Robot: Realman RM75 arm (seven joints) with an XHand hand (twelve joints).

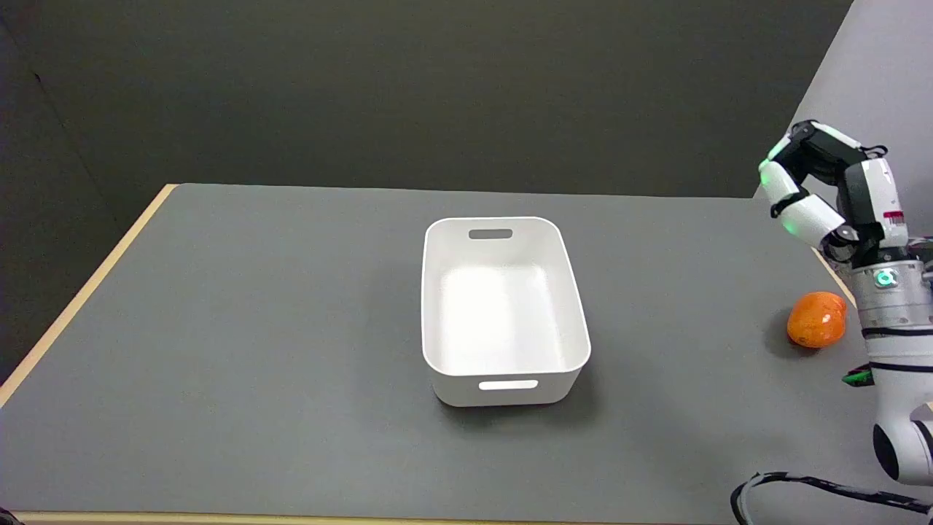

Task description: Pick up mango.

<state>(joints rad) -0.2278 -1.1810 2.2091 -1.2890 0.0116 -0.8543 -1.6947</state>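
An orange mango (817,319) lies on the grey table (255,328) near its right edge. My right hand (827,189) hangs in the air above and slightly behind the mango, well apart from it. Its fingers are curled forward and down with nothing between them. The white forearm rises just to the right of the mango, touching none of it as far as I can see.
A white empty bin (437,292) with handle slots stands at the table's middle, left of the mango. A black cable (802,485) loops at the lower right near the arm's base. The table's wooden edge runs along the left and front.
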